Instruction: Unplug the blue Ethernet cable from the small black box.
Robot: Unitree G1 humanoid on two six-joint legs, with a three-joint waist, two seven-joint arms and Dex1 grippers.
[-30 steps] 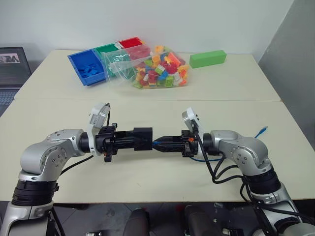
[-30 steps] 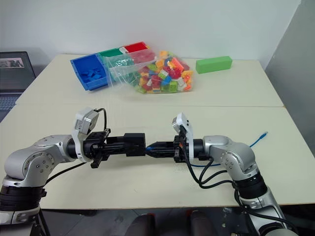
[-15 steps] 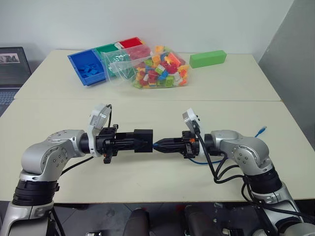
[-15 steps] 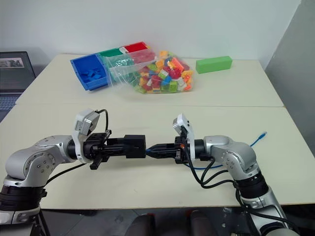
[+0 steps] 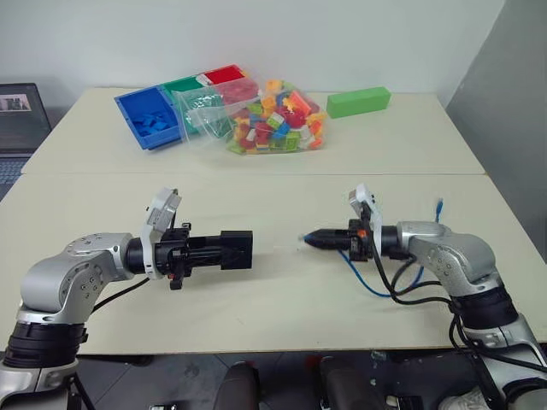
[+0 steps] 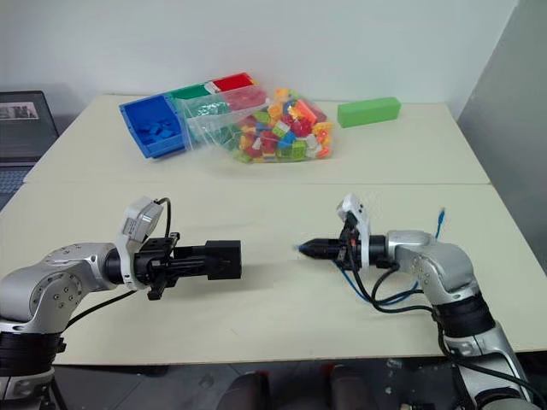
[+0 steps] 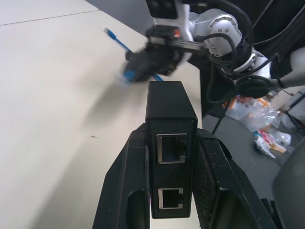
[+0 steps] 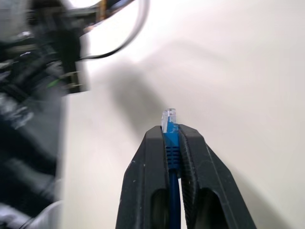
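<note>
Holding the small black box tight between its two black fingers, the left pincer reaches in level above the pale surface, and the box sticks out past the fingertips toward the other arm. In the left wrist view the box sits squeezed between both fingers, and two ports on its face look open with nothing plugged in. The blue Ethernet cable is out of the box now. The right pincer is closed on the cable close to its plug end, and it points at the box with a clear gap of bare surface between them. In the right wrist view the clear-blue plug pokes out just past the two fingertips, with the blue cord running back between them. Behind the right pincer the cable loops down onto the surface under the arm, and its other end lies on the surface farther from the box, beyond the right arm. At the back, far from the box, a clear bag of bright toy bricks lies beside a blue tray, with a green tray and a red tray next to it. A long green block rests on the other side of the bag. A laptop sits off the left edge of the table, to the left of the blue tray.
</note>
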